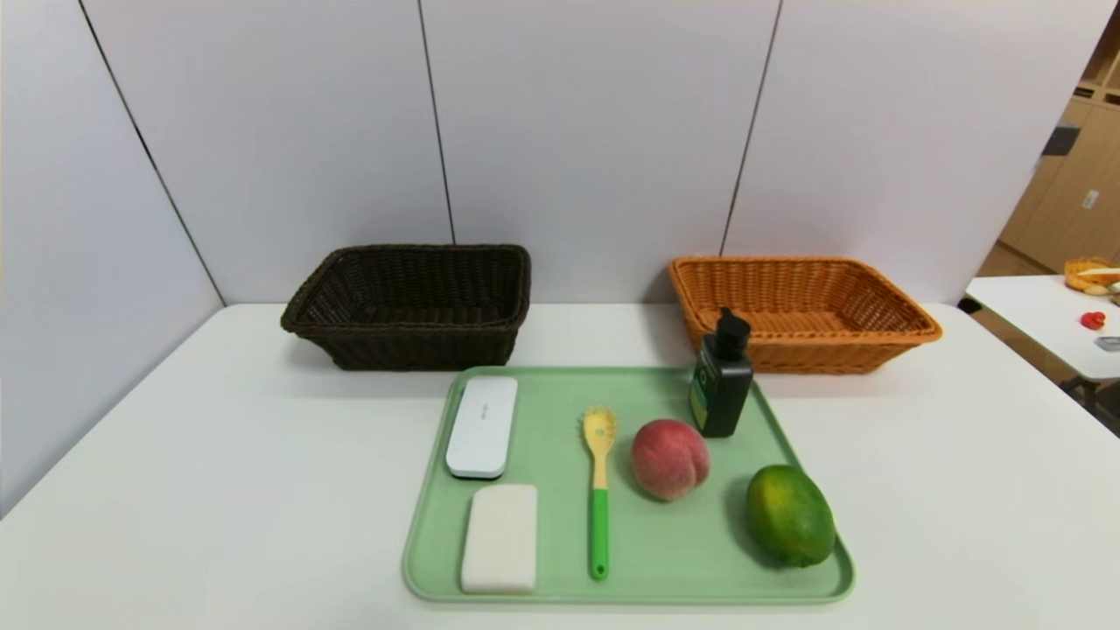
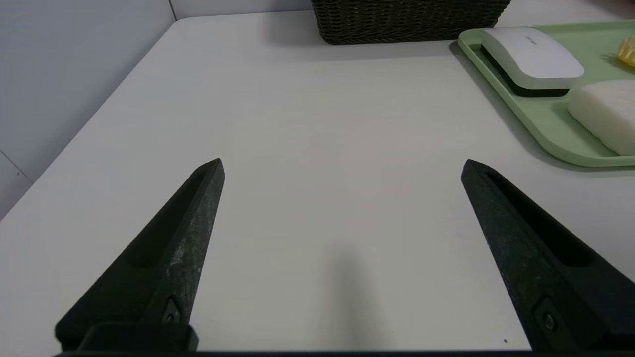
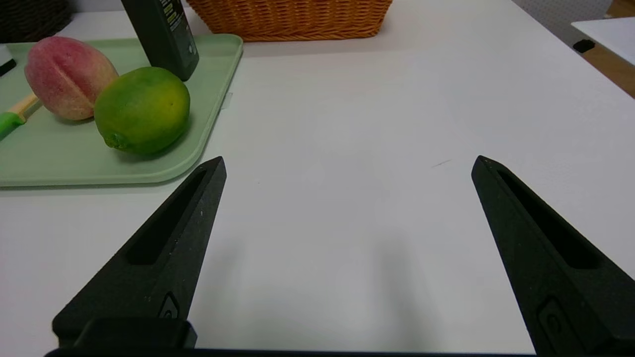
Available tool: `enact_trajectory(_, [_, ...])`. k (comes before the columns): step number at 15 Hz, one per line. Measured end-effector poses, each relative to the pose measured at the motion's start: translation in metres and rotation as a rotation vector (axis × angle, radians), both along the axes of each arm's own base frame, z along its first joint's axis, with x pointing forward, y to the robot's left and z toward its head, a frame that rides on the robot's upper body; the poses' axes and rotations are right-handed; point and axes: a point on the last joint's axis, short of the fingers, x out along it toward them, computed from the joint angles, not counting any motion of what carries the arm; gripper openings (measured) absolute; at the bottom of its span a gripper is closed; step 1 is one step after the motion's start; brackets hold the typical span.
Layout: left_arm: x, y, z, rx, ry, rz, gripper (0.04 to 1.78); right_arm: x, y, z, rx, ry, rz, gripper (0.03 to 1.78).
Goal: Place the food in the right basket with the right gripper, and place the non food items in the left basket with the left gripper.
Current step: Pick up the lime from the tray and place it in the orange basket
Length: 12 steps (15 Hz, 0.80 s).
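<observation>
On green tray, peach beside green fruit.

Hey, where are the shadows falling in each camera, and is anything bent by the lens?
Head view: soft shadows sit beside the peach and green fruit; the wall seams splay outward, a wide-lens effect. Left wrist view: a faint shadow lies on the table between the open fingers. Right wrist view: two pale shadows fall ahead of the fingers.

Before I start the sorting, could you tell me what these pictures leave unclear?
- Left basket: its floor is hidden by its near wall in the head view; the left wrist view cuts it off.
- Pump bottle: label text too small; the right wrist view crops off its top.
- Spoon: only fragments in both wrist views.
- Neither gripper shows in the head view.
</observation>
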Motion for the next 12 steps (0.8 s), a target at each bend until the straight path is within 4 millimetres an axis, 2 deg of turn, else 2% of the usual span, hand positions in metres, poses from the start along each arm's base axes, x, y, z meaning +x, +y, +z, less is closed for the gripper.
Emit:
enact_trajectory(3, [0.0, 0.0, 0.0, 0.002, 0.001, 0.007, 1.69, -0.003, 0.0, 0.032, -0.022, 0.012, 0.022, 1.71])
enact_trajectory(4, [-0.001, 0.0, 0.003, 0.002, -0.001, 0.002, 1.69, -0.002, 0.001, 0.049, -0.023, 0.036, 0.033, 1.71])
enact_trajectory(6, [-0.008, 0.0, 0.024, -0.005, -0.001, -0.001, 1.69, 0.01, 0.001, 0.093, -0.021, 0.1, 0.055, 1.71])
enact_trajectory(7, [-0.013, 0.0, 0.04, -0.02, 0.008, -0.001, 1.69, 0.021, 0.001, 0.116, -0.017, 0.138, 0.06, 1.71])
enact_trajectory(9, [-0.018, 0.0, 0.08, -0.063, 0.083, 0.0, 1.69, 0.056, 0.002, 0.164, 0.007, 0.217, 0.073, 1.71])
enact_trajectory(11, [-0.008, 0.0, 0.117, -0.1, 0.2, 0.008, 1.69, 0.102, 0.005, 0.207, 0.054, 0.307, 0.098, 1.71])
enact_trajectory(12, [0.005, 0.0, 0.138, -0.115, 0.257, 0.012, 1.69, 0.124, 0.009, 0.224, 0.088, 0.367, 0.117, 1.71])
